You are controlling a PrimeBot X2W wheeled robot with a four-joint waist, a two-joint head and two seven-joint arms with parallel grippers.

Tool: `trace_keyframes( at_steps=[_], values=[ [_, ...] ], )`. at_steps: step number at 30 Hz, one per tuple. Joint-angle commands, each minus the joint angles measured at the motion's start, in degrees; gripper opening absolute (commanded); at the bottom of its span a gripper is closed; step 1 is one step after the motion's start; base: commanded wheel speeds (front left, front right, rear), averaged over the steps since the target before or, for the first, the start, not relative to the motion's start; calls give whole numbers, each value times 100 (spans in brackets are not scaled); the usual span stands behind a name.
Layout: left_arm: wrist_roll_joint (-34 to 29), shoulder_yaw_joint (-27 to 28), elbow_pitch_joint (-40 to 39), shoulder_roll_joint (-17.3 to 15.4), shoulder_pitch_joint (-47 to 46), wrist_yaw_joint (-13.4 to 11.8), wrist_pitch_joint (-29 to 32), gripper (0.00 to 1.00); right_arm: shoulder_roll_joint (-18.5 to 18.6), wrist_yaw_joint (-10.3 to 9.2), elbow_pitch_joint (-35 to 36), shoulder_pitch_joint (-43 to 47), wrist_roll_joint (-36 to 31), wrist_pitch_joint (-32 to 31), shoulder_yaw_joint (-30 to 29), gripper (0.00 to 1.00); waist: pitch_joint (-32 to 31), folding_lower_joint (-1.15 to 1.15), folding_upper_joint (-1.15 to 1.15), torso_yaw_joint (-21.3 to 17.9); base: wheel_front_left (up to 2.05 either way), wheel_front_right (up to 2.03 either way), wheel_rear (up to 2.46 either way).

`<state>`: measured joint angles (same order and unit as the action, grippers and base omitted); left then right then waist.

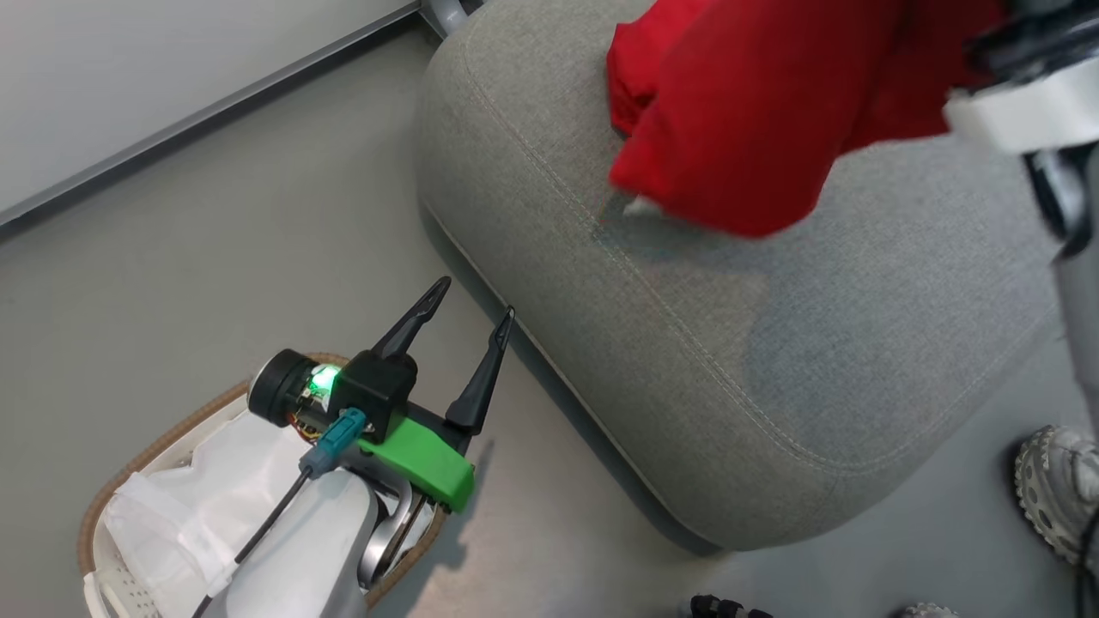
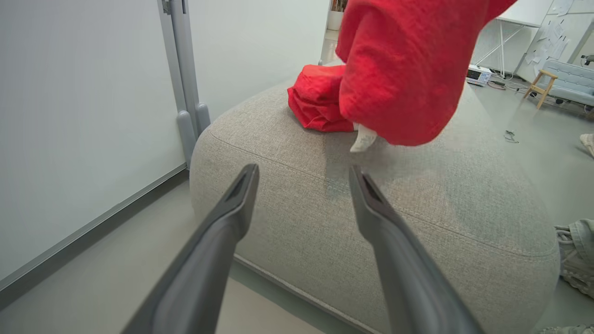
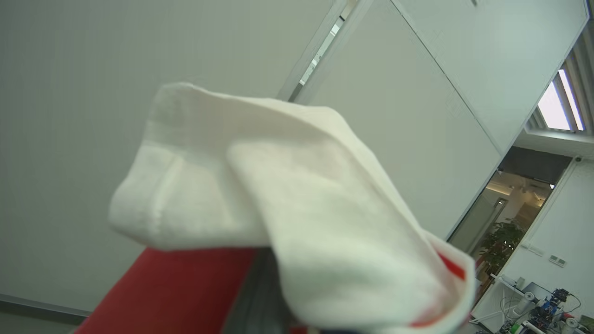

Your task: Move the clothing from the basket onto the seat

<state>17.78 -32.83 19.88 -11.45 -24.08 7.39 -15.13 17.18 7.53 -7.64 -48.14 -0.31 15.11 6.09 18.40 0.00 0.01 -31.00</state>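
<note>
1. Basket. At the lower left of the head view I see the basket (image 1: 153,444) standing on the grey floor (image 1: 258,215). The white liner cloth (image 1: 206,498) lies crumpled inside it.

2. Left gripper. The left gripper (image 1: 476,299) hangs over the right-hand side of the basket. Its two dark fingers are spread wide and nothing is between them. They point toward the near edge of the seat (image 1: 687,360) and do not touch it. In the left wrist view the left gripper (image 2: 302,172) frames the rounded front of the seat (image 2: 441,232), with the pale wall (image 2: 69,116) to the left.

3. Seat. The grey upholstered seat fills the centre of the head view and stands just beside the basket, apart from it.

4. Clothing. The clothing (image 1: 738,112) is out of the basket and over the far part of the seat. In the left wrist view one bunched part of the clothing (image 2: 399,79) rests on the cushion, and the larger part hangs above it with a white tip dangling just over the fabric.

5. Right gripper. The right arm (image 1: 1030,112) enters at the upper right, level with the top of the clothing. In the right wrist view the clothing (image 3: 278,208) drapes across the right gripper (image 3: 255,297), white panel over red. The fingers are clamped on it.

6. A person's shoe (image 1: 1060,498) stands on the floor at the far right.
</note>
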Motion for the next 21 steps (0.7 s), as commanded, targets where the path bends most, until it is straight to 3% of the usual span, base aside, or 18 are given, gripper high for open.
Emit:
trace_keyframes(
  at_steps=[1,4,10,21],
  values=[
    [9,-11,-36,-76,-119,15,-2,100,126,-8,-112,-315,-76,7,-88,0,211,0,-1,152,0,0,0],
    [34,-84,-77,-160,-214,15,-2,100,457,-8,-487,-912,-185,4,-293,0,397,0,-1,288,0,0,0],
    [76,-319,-152,-298,-485,15,-2,100,683,-8,-1579,-1494,-393,-29,-916,0,839,0,-1,605,0,0,0],
    [144,-595,-263,-537,-948,16,-2,100,-102,-8,-3525,-811,-571,7,-1697,0,1604,0,-1,956,0,0,0]
  ],
)
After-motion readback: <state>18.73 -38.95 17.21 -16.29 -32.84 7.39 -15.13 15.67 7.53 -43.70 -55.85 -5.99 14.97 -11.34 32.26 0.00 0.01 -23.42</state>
